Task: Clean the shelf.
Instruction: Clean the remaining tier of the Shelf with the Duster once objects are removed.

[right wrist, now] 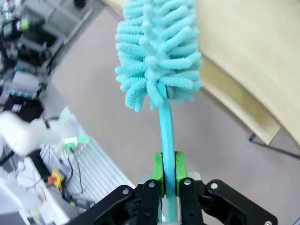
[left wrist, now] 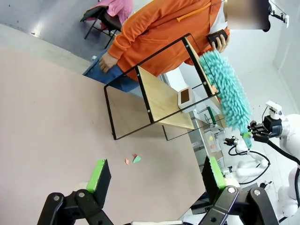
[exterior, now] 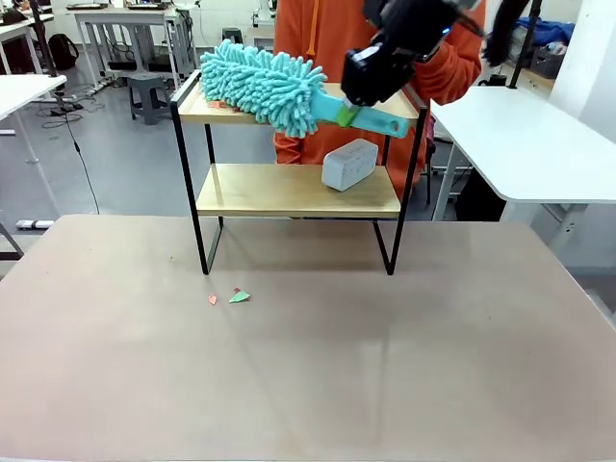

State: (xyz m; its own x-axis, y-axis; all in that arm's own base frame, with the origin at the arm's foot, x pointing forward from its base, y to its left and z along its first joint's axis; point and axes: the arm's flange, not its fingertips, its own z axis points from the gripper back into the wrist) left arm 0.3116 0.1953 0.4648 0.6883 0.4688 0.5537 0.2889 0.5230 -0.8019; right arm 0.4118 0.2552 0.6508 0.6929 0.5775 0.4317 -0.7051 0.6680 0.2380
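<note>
The duster (exterior: 265,87) is pinched by its handle in the right gripper (exterior: 348,115) above the right end of the shelf (exterior: 260,190), its head laid on the top board. The left gripper (left wrist: 157,180) is held spread, well apart from the shelf. The grey block (exterior: 348,164) on the lower board could be knocked off if the handle is swung low.

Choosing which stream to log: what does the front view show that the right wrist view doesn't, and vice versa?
Front view: the whole two-tier shelf, a grey block on its lower board, a person in orange behind it, and paper scraps on the table in front of the legs.
Right wrist view: the grip up close, with green pads clamped on both sides of the handle.
Both: the teal duster held by the right gripper, and the shelf's wooden boards.
</note>
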